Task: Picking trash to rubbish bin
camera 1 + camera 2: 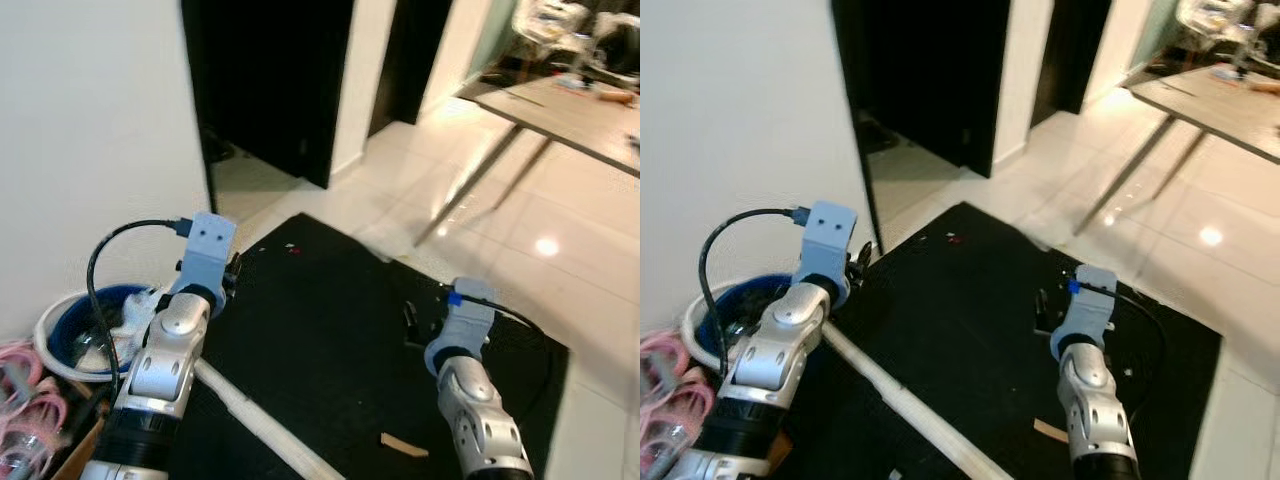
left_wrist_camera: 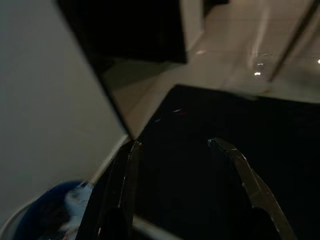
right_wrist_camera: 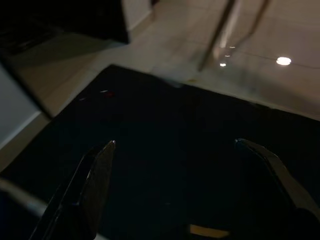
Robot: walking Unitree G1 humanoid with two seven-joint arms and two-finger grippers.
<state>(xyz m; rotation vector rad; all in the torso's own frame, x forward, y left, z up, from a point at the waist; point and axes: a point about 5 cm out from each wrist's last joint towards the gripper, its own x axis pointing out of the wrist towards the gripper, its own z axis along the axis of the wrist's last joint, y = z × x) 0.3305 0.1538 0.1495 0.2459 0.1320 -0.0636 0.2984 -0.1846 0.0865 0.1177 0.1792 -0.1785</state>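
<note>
A black mat (image 1: 330, 330) covers the pale tiled floor (image 1: 520, 230) beside a white wall (image 1: 90, 130). A long white pole (image 1: 910, 405) lies across the mat's near edge. By the wall sits a blue-lined rubbish bin (image 1: 60, 330) with white scraps inside. The left gripper (image 2: 175, 150) hangs near the bin, jaws apart and empty. The right gripper (image 3: 175, 150) hovers over the mat, jaws wide, holding nothing. 1 tan scrap of trash (image 1: 403, 444) lies on the mat just beside the right arm.

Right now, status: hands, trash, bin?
Both hands open, empty: left hand near the blue bin, right hand over the black mat. Tan scrap lies on mat. White pole crosses mat.
</note>
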